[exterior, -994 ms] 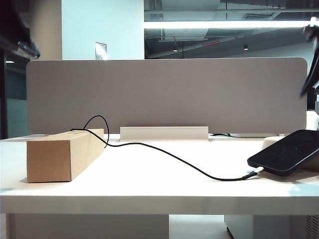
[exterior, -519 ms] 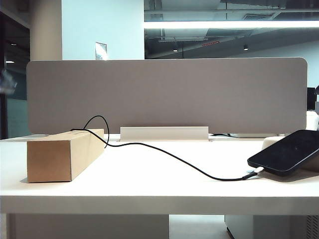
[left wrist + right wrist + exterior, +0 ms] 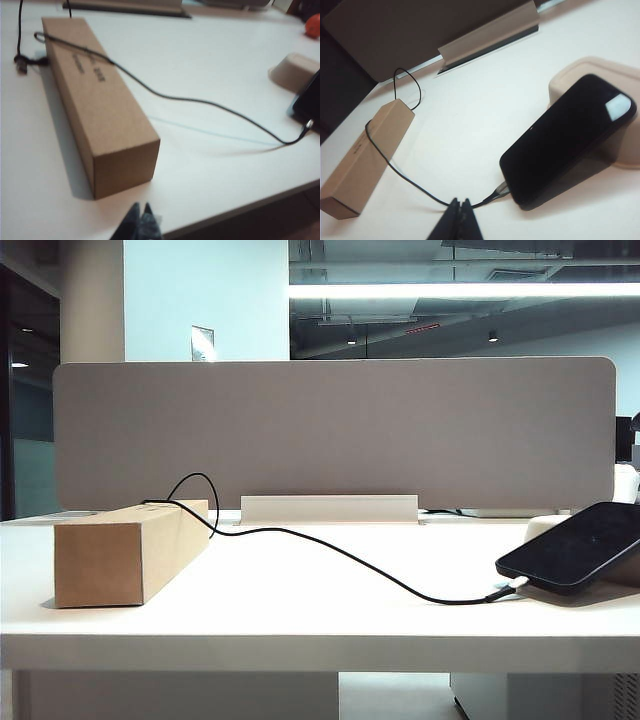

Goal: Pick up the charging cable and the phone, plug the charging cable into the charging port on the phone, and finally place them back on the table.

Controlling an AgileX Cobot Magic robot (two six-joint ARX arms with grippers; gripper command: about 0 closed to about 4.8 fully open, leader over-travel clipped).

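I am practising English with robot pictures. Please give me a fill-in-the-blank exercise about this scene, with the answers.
1. The charging cable is plugged into the ____.
2. The phone leans on a beige ____.
3. The cable passes over a brown cardboard ____ on the table.
4. The left gripper and right gripper, above the table, are both ____.

Answers: phone; tray; box; shut

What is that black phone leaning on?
The phone rests tilted against a beige tray, its lower end on the table, with the charging cable plugged in. The tray's inside is hidden.
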